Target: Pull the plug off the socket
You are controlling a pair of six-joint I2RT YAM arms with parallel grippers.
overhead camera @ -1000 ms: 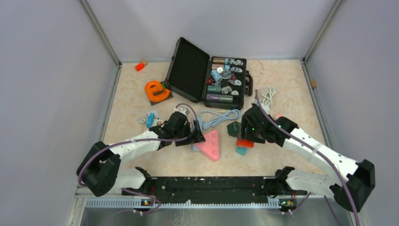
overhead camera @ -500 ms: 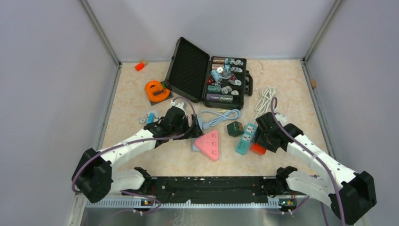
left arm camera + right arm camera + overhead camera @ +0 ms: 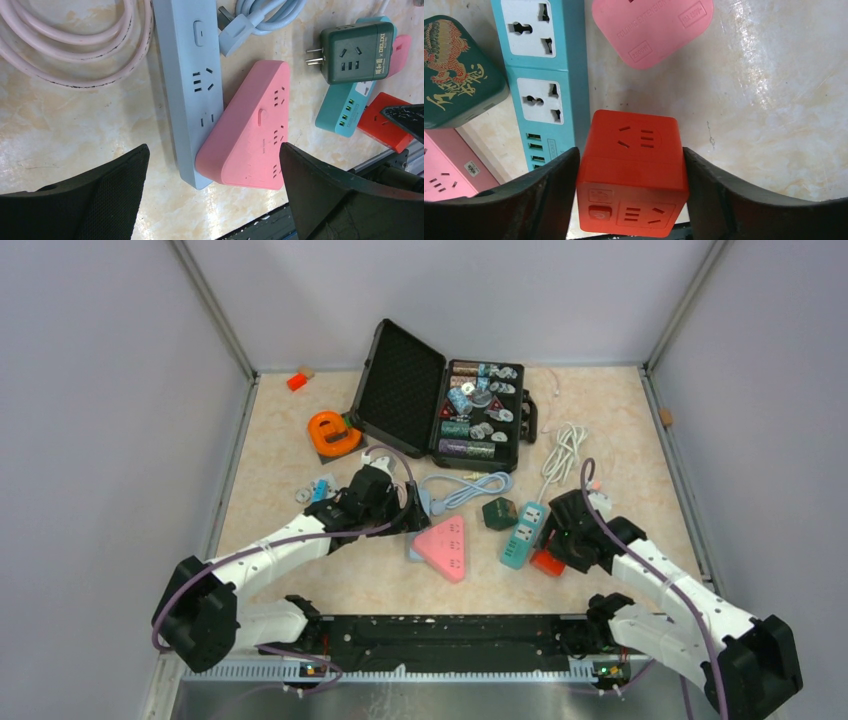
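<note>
The plug, a red cube adapter (image 3: 631, 175), rests on the table (image 3: 774, 100) just right of the teal socket strip (image 3: 541, 75), apart from it; the strip's outlets show empty. In the top view the cube (image 3: 545, 560) lies beside the strip (image 3: 522, 535). My right gripper (image 3: 631, 150) straddles the cube, fingers close against both its sides; whether they still press it I cannot tell. My left gripper (image 3: 214, 147) hangs wide open over the pink triangular strip (image 3: 255, 130) and the blue-grey strip (image 3: 192, 75), holding nothing.
A dark green adapter (image 3: 497, 512) and a pink flat plug (image 3: 651, 27) lie near the teal strip. A coiled blue cable (image 3: 470, 487), a white cable (image 3: 565, 445), an open black case (image 3: 440, 400) and an orange tape roll (image 3: 333, 433) lie farther back.
My right gripper has carried the red cube off the teal strip to its right and drawn back toward the near edge. The left arm has shifted only slightly.
</note>
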